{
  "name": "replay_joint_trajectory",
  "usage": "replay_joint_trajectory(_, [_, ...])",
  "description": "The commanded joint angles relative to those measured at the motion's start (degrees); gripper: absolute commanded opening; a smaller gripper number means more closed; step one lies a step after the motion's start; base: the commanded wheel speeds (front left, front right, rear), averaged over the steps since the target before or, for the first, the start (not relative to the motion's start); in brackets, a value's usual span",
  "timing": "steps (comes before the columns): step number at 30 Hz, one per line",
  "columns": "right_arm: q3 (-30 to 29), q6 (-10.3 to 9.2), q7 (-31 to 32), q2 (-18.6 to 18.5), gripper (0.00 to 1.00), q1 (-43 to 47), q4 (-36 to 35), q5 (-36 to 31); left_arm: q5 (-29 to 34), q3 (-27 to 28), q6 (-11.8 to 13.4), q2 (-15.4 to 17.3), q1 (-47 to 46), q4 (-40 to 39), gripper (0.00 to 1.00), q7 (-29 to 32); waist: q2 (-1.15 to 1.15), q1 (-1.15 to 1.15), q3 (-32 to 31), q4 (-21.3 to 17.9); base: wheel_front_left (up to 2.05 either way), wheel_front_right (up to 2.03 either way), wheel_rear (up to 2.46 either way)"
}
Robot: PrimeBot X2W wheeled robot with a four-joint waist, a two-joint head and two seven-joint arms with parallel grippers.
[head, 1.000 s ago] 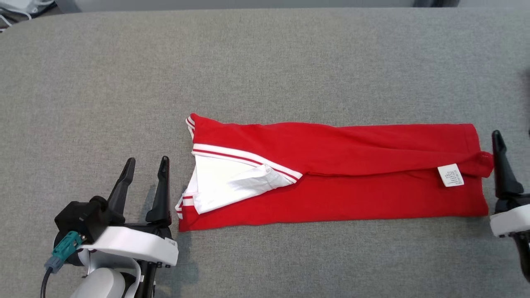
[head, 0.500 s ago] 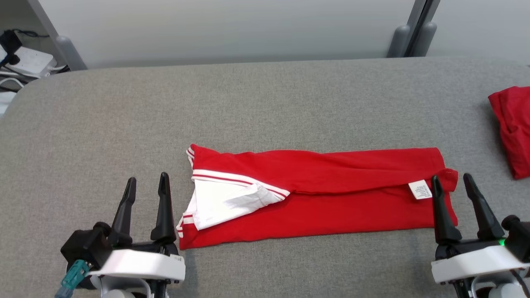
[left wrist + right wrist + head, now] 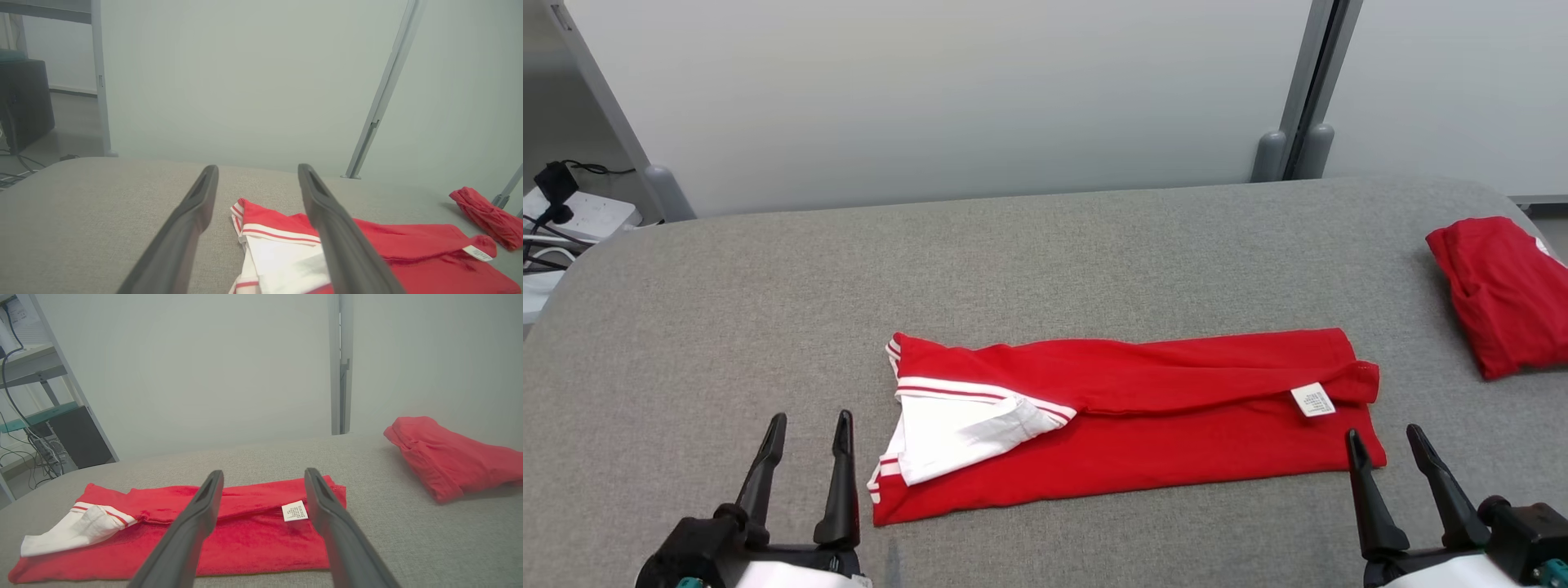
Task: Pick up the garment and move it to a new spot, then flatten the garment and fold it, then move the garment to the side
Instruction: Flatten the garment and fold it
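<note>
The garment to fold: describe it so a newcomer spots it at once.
On the grey table, at its middle, a long red garment lies flat. Unlike the smaller red bundle at the right edge, it shows a white panel and tag.

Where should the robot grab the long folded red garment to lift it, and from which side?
Probably its two near corners: left gripper at the white-striped end, right gripper at the label end. Come from the near long edge: the garment lies flat as a crosswise strip, and both open grippers stand near those corners.
</note>
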Motion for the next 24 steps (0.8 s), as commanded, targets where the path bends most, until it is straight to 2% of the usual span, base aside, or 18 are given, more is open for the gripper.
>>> replay_joint_trajectory(1, [0.95,-0.01,-0.6,-0.63,1.0,-0.61,-1.35,-0.33,1.97,2.21,-0.54,0.21,-0.72,-1.61,1.0,-0.57,0.0,0.0,-0.43,-0.08,0.0,0.0,0.0])
replay_joint_trajectory(7, [0.29,-0.01,-0.6,-0.2,1.0,1.03,-1.51,-0.3,5.99,3.36,-1.58,-0.02,2.0,-0.85,1.0,-0.57,0.0,0.0,-1.85,-0.23,0.0,0.0,0.0])
replay_joint_trajectory(15, [0.88,-0.01,-0.6,-0.42,1.0,1.68,-1.38,0.09,3.88,2.75,-0.76,-0.07,3.8,0.93,1.0,-0.58,0.0,0.0,-2.98,-0.16,0.0,0.0,0.0])
replay_joint_trajectory(24, [1.21,-0.01,-0.6,-0.48,1.0,1.79,-1.32,-0.04,3.66,2.17,-1.24,-0.08,4.23,1.85,1.0,-0.58,0.0,0.0,-3.04,0.04,0.0,0.0,0.0])
